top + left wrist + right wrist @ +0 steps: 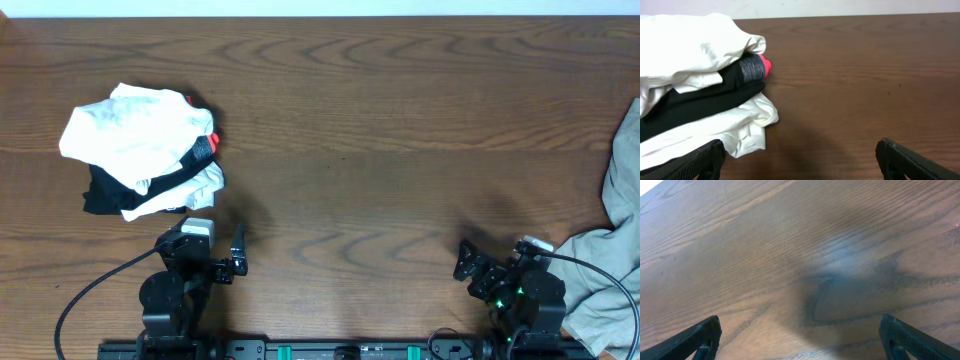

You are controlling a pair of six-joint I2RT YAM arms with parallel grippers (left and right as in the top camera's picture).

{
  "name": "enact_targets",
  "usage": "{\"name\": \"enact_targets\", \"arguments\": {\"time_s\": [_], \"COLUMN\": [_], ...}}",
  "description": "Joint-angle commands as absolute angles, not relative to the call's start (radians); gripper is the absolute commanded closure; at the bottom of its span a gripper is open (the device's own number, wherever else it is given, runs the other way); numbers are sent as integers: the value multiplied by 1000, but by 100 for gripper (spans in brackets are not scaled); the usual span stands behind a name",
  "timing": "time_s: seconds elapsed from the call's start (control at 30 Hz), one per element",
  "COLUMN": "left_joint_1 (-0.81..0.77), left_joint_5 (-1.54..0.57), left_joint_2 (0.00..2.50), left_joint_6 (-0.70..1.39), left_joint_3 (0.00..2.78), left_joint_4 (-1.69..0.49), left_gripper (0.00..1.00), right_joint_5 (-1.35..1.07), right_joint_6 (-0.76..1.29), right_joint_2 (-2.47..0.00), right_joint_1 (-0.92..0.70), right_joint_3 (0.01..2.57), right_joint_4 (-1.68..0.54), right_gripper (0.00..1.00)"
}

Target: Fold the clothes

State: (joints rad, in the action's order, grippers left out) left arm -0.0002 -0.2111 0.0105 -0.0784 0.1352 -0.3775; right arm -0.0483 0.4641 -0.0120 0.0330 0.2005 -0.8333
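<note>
The khaki grey-green shorts point(612, 262) lie crumpled at the table's right edge, partly out of the overhead view. My right gripper point(464, 262) sits just left of them near the front edge, open and empty; its wrist view point(800, 337) shows only bare wood between the fingers. My left gripper point(238, 252) is open and empty near the front left, just below the garment pile. In the left wrist view its fingers point(800, 160) stand wide apart over bare table.
A pile of white and black garments with a red bit point(145, 150) lies at the left, also in the left wrist view point(700, 80). The wooden table point(400, 130) stretches between the pile and the shorts.
</note>
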Motion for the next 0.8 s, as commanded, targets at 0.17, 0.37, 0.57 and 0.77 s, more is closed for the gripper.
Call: {"name": "enact_targets", "arguments": {"time_s": [0.17, 0.37, 0.57, 0.77], "left_joint_1": [2, 2, 2, 2], "left_joint_5": [-225, -225, -265, -515], "left_joint_2": [4, 4, 4, 4], "left_joint_6": [-70, -70, -69, -50], "left_joint_3": [112, 112, 112, 112], "left_joint_4": [-376, -375, -334, -344], "left_gripper": [2, 2, 2, 2], "right_joint_5": [-41, -41, 47, -215], "right_joint_6": [474, 474, 497, 823], "right_joint_2": [-7, -7, -7, -7], "right_joint_1": [25, 25, 25, 25], "right_joint_3": [191, 191, 191, 187], "right_joint_4": [-832, -832, -779, -667], "right_gripper": [1, 1, 1, 1]}}
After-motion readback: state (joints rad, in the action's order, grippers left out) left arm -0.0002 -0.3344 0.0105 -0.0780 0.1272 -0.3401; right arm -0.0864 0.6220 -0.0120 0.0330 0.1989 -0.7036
